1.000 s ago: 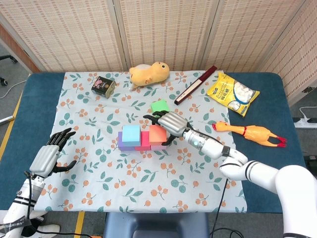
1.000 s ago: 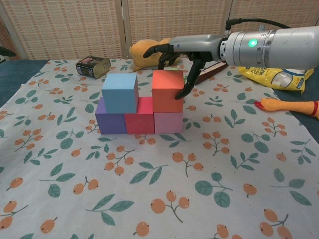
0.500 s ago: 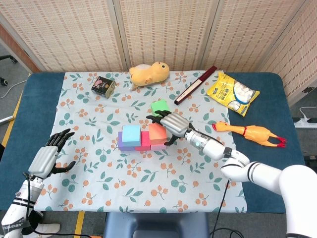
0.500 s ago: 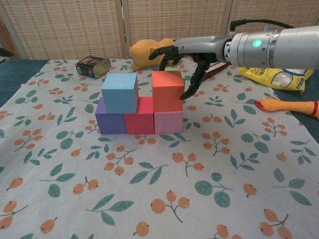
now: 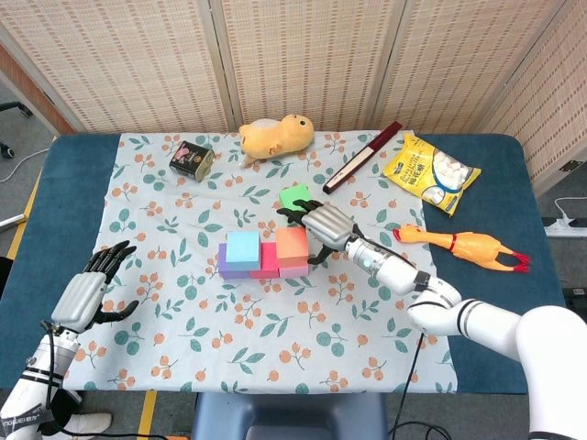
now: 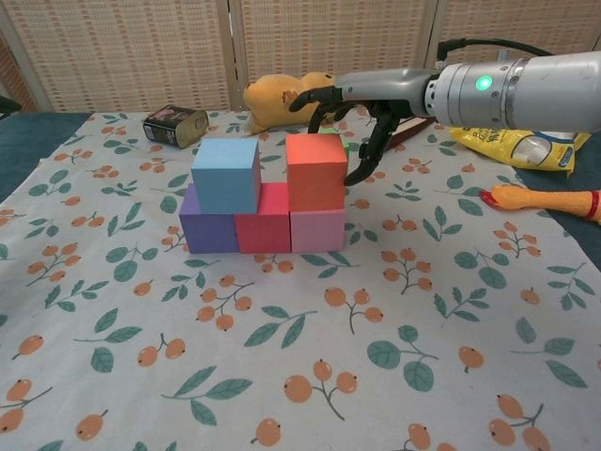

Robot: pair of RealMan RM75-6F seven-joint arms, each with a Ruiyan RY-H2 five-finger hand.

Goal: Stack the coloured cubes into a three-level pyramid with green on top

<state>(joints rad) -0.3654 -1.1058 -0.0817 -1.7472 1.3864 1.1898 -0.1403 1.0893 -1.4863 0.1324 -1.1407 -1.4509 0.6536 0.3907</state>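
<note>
A purple cube (image 6: 208, 229), a red cube (image 6: 262, 224) and a pink cube (image 6: 317, 229) form a row on the floral cloth. A light blue cube (image 6: 226, 175) and an orange cube (image 6: 315, 172) sit on top of that row. The green cube (image 5: 294, 197) lies on the cloth behind the stack, mostly hidden in the chest view. My right hand (image 6: 362, 113) hovers open just right of and behind the orange cube, fingers spread, over the green cube. My left hand (image 5: 89, 291) hangs open at the cloth's left edge.
A dark tin (image 5: 191, 158) and a yellow plush toy (image 5: 274, 135) lie at the back. A dark red stick (image 5: 362, 156), a yellow snack bag (image 5: 431, 171) and a rubber chicken (image 5: 463, 245) lie to the right.
My right hand has drawn back from the orange cube, moving right and toward the green cube. The left hand stayed in place. The cubes stayed put.
</note>
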